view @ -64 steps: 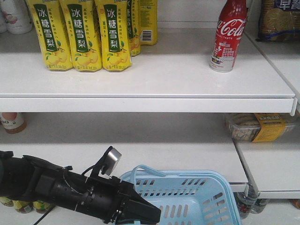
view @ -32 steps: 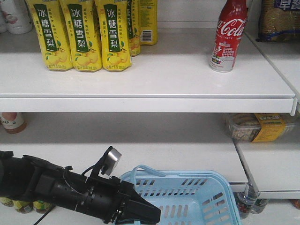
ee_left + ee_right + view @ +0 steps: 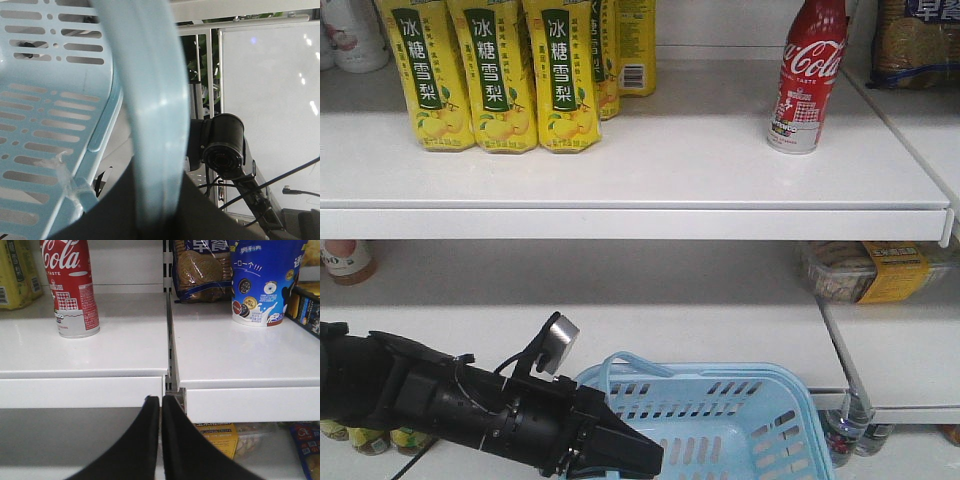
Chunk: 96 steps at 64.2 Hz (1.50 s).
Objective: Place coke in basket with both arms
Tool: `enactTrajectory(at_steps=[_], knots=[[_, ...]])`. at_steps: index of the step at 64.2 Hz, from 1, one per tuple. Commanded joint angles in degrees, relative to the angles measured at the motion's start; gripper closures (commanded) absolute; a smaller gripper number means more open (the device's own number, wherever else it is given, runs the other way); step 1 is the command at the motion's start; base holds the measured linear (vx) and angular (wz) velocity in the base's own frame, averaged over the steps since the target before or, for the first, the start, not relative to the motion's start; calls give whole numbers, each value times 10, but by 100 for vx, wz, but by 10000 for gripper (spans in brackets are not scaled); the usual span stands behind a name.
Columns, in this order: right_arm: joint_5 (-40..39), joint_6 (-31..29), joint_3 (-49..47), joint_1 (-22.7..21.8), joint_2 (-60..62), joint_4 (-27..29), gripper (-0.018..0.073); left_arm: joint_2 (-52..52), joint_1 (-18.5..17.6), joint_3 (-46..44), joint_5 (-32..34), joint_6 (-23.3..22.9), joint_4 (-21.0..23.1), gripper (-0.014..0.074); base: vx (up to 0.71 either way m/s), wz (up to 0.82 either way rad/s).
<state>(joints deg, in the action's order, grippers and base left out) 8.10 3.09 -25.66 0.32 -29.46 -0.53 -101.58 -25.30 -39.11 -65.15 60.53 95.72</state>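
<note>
The tall slim red-and-silver coke can (image 3: 807, 80) stands on the upper white shelf (image 3: 620, 170). The left end effector (image 3: 630, 455) grips the light blue plastic basket (image 3: 760, 420) by its loop handle (image 3: 150, 100). The right end effector (image 3: 161, 400) is pinched closed.

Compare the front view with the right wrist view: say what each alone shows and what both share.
Only the front view: the basket and the left pincer by its rim. Only the right wrist view: the right pincer, shut and empty, and a blue snack tub. Both: the coke upright on the white shelf.
</note>
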Motion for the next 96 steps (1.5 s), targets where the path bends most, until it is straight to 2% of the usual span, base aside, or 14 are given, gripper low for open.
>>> enactTrajectory(at_steps=[1, 35, 42, 61, 67, 78, 96], knots=[[-48, 0, -20, -1, -5, -2, 492, 26, 1, -11, -48, 8, 53, 603, 0, 0], [-57, -3, -20, -1, -5, -4, 95, 26, 1, -11, -48, 8, 53, 603, 0, 0], [-57, -3, -20, -1, -5, -4, 45, 26, 1, -11, -48, 8, 53, 603, 0, 0], [-63, -2, -20, -1, -5, 0, 30, 26, 1, -11, -48, 8, 53, 603, 0, 0], [-77, -2, -26, -1, -5, 19, 34, 26, 1, -11, -48, 8, 53, 603, 0, 0], [-81, -5, -66, -1, -13, 15, 51, 26, 1, -11, -48, 8, 53, 603, 0, 0], [-70, -7, -173, 4, -93, 12, 66, 26, 1, -11, -48, 8, 53, 603, 0, 0]])
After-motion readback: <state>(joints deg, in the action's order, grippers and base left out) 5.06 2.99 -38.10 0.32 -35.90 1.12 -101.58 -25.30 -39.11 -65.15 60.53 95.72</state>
